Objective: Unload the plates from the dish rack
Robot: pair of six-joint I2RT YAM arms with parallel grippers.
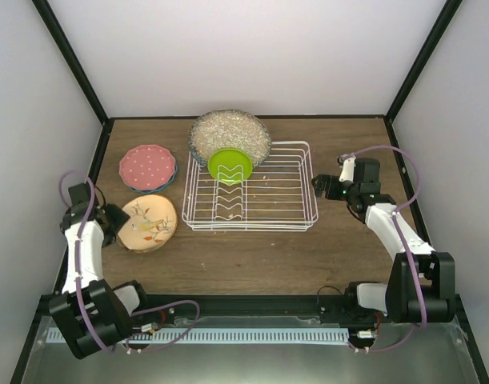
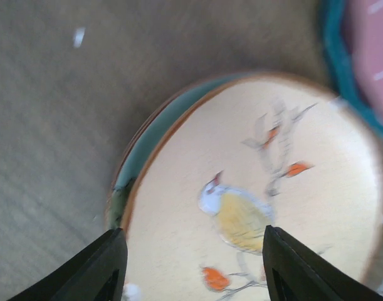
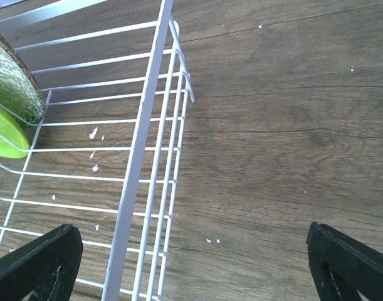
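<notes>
On the counter [image 1: 252,256]: four plates out, two racked

Grey speckled plate [image 1: 230,134] and lime plate [image 1: 230,166] stand upright at the rack's [image 3: 134,169] far end. Left of it I see pink plate [image 1: 146,166] on blue plate [image 2: 335,63], cream plate [image 1: 150,222] on mint plate [image 2: 150,128]. Left claw [image 2: 194,251] hangs spread over the cream plate, gripping nothing; right claw [image 3: 194,251] gapes empty beside the rack's right wall.
</notes>
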